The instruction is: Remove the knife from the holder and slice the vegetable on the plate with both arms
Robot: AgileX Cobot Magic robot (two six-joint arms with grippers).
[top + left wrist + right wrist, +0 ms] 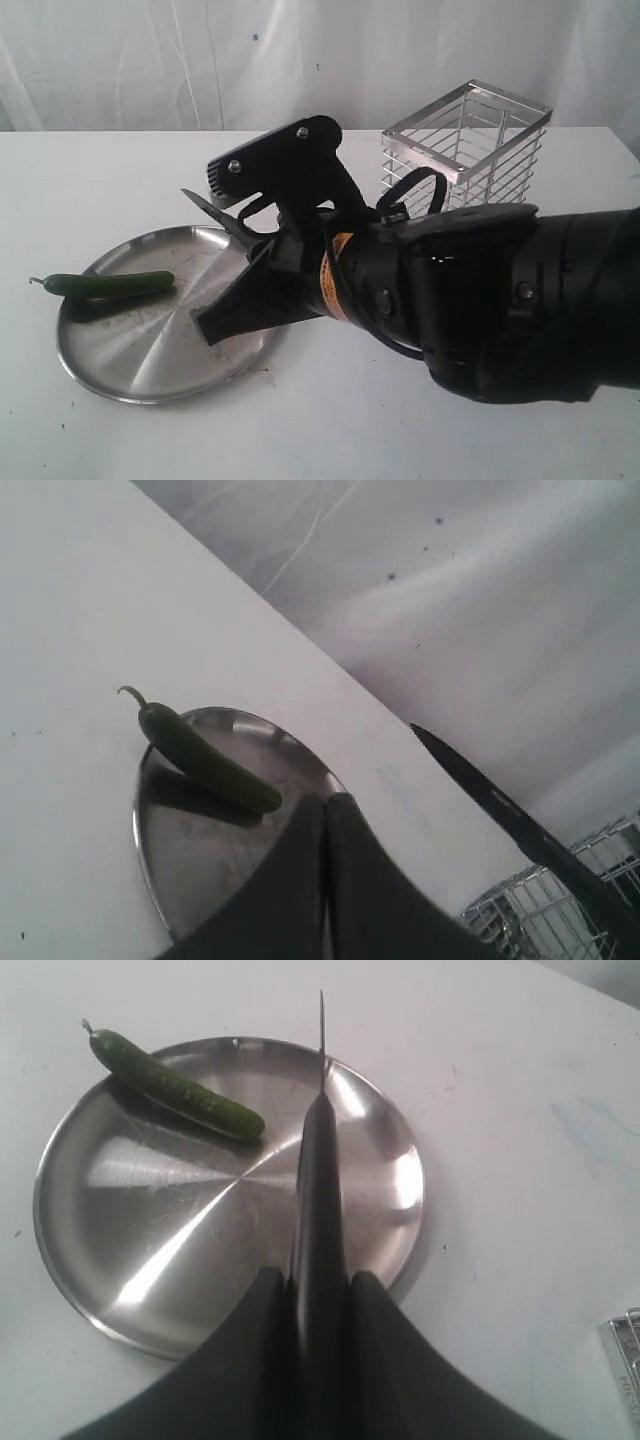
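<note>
Black fingers (265,1360) of the right gripper (318,1285) sit closest to its wrist camera, part-way open and clamped on the dark handle of the knife (316,1180). The thin blade points straight ahead, edge-on, across the plate (200,1290). In the exterior view the blade is tilted up and clear of the metal. The vegetable (175,1085) lies at the far side of the plate, off to one side of the blade's line. Its curled stem end pokes out over the rim and nothing is touching it. The left gripper (326,800) hangs back from the plate with its jaws pressed together and nothing between them. The holder (465,140) stands well apart on the white table (400,430), toward the back. By my reading, the fetch is done, since the knife is out of the holder, and the slicing has not begun. The next move seems to call for the left gripper to open and pin the vegetable near one end. The right arm would then bring the blade over it, set crosswise to its length, and press down. A round, smooth vegetable perched on the rim may roll or skid if it is cut unsteadied.
</note>
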